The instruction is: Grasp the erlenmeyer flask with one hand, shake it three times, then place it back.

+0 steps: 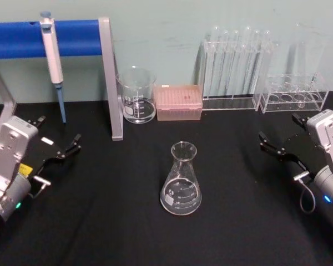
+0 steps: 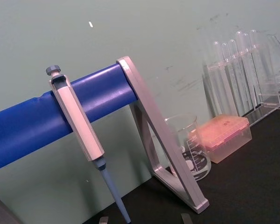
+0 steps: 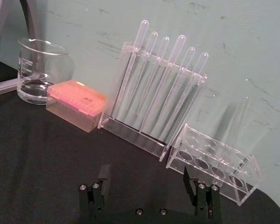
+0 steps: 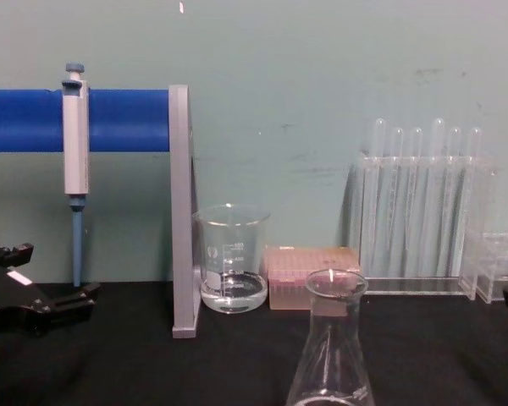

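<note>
The erlenmeyer flask [image 1: 181,183] stands upright and untouched at the middle of the black bench [image 1: 100,221], so the first step, the grasp, is not yet made. The left tool [image 1: 56,133] and the right tool [image 1: 278,132] hover well apart from it on either side, both released and empty. I judge that one tool must next come in level with the narrow neck and close there, clear of the beaker [image 1: 137,95] farther back.

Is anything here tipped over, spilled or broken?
Nothing stands out. The erlenmeyer flask stands upright mid-table; beaker, pink box and tube racks line the back; the pipette hangs on its blue bar; the left pincer and right pincer rest open, aside.
</note>
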